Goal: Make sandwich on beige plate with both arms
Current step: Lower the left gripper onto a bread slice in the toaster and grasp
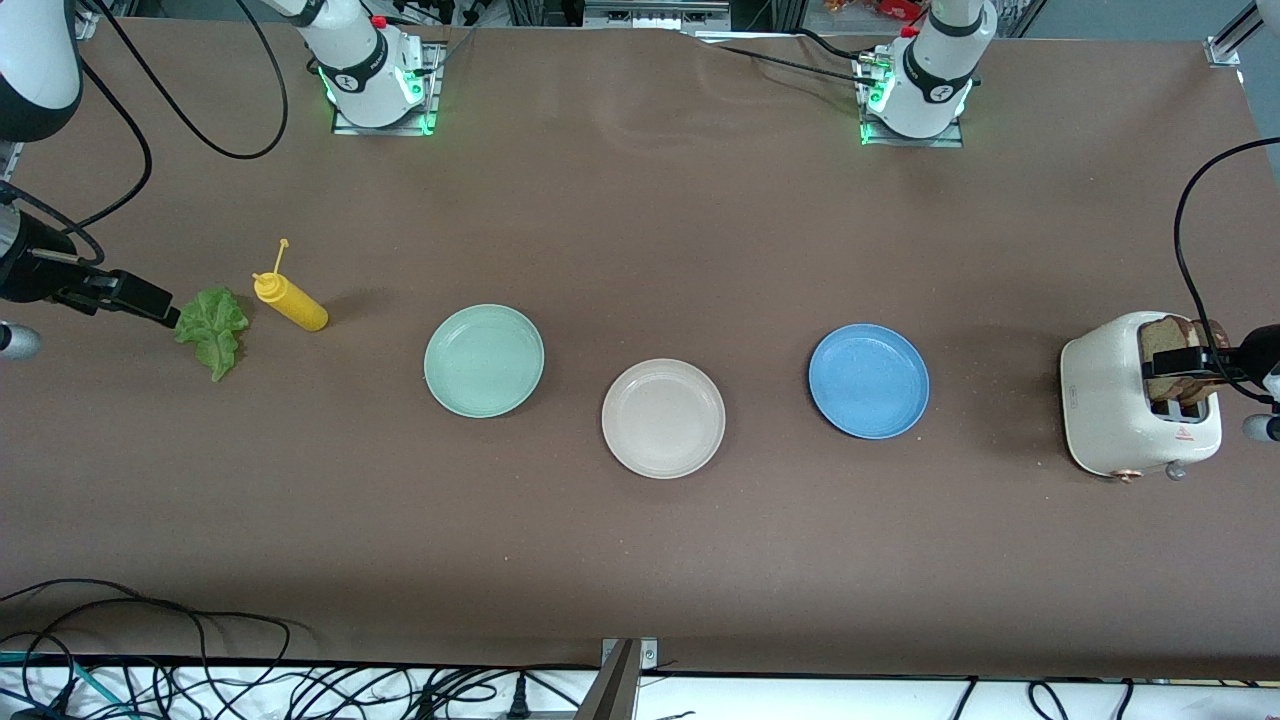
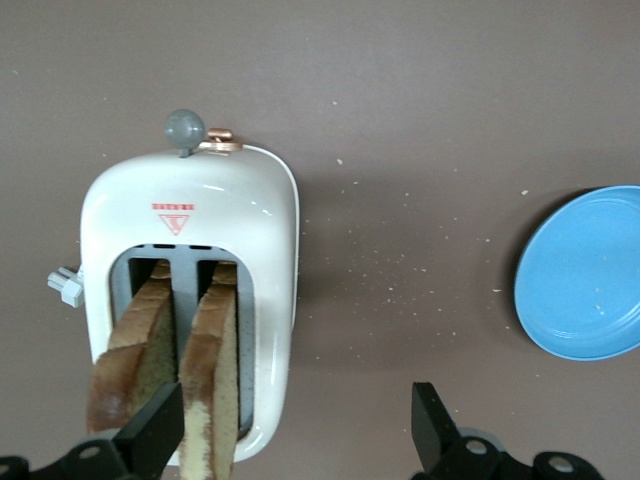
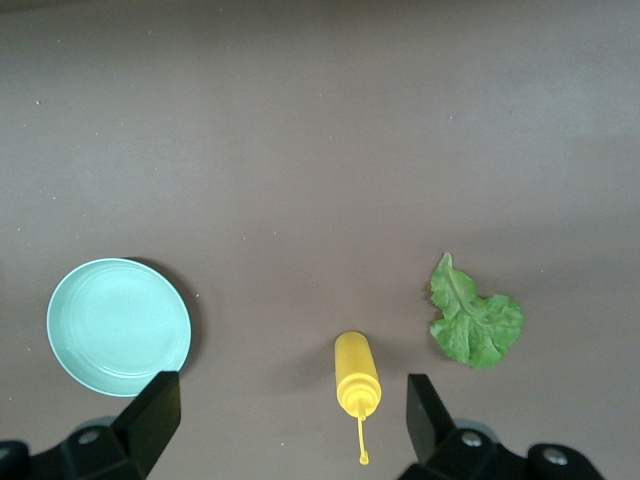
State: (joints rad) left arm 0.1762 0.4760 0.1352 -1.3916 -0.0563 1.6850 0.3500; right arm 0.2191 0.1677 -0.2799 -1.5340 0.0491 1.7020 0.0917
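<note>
Right end effector [image 3: 290, 405]: fingers spread wide, holding nothing, high over the tabletop [image 1: 640, 200] just beside the lettuce leaf [image 1: 212, 328], well out from the beige plate [image 1: 663, 418] toward the right arm's end. Should drop onto the leaf's thick middle rib rather than its frilled edge, pinch lightly, lift straight up. Should also keep off the yellow squeeze bottle [image 1: 290, 303], lying just beside the leaf on the side toward the beige plate.

Mint-green plate [image 1: 484, 360] next, near the beige plate and slightly farther from the camera; not the target, so to be passed over.

Beige plate itself bare, nothing on it yet, nearest the camera of the three plates.

Blue plate [image 1: 868, 381] near the beige plate toward the left arm's end; likewise to be ignored.

Toaster [image 1: 1100, 400] well apart from the beige plate at the left arm's end, two bread slices [image 2: 215, 350] standing up out of its slots. Left end effector [image 2: 295, 420] over the toaster, opened wide, gripping nothing; one finger seems to sit against the slices, though contact is hard to judge. Best to centre on a single slice, narrow the opening, close across its flat faces below the crust, pull vertically to avoid tipping the toaster. Bread goes down first, then the leaf.
</note>
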